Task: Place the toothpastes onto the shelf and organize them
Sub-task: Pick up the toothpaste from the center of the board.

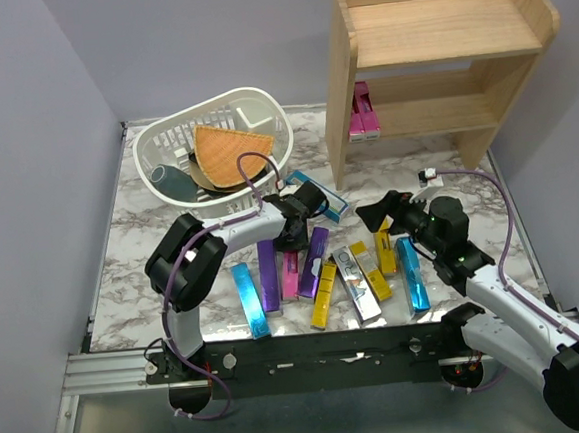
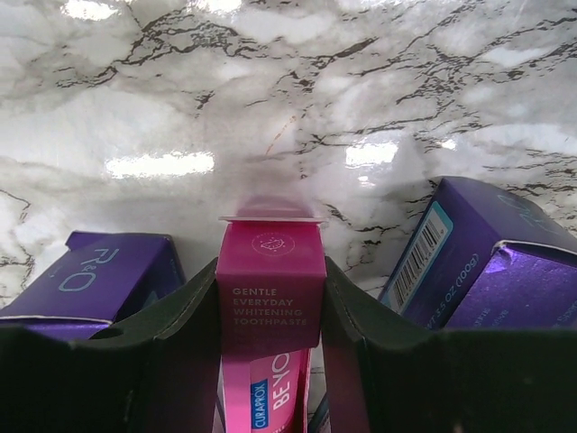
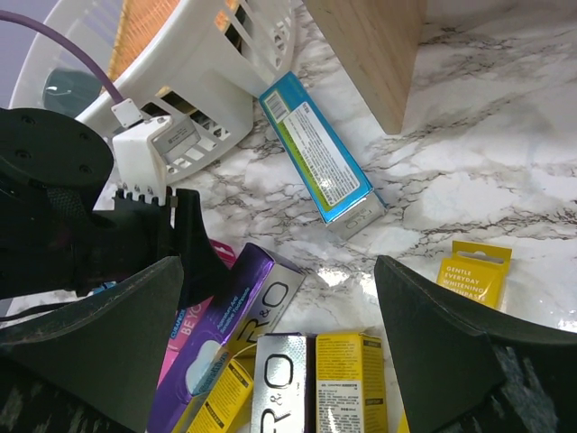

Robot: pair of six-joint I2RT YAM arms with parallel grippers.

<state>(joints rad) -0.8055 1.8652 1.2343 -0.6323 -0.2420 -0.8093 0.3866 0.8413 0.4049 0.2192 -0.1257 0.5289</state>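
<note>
Where legible, pink toothpaste carton (image 2: pixel 270 289): "CURAPROX".

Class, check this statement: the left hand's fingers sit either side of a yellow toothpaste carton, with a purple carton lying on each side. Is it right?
One slip: the carton between the left hand's fingers is pink, not yellow, as the left wrist view shows. A purple carton does lie on each side.
</note>
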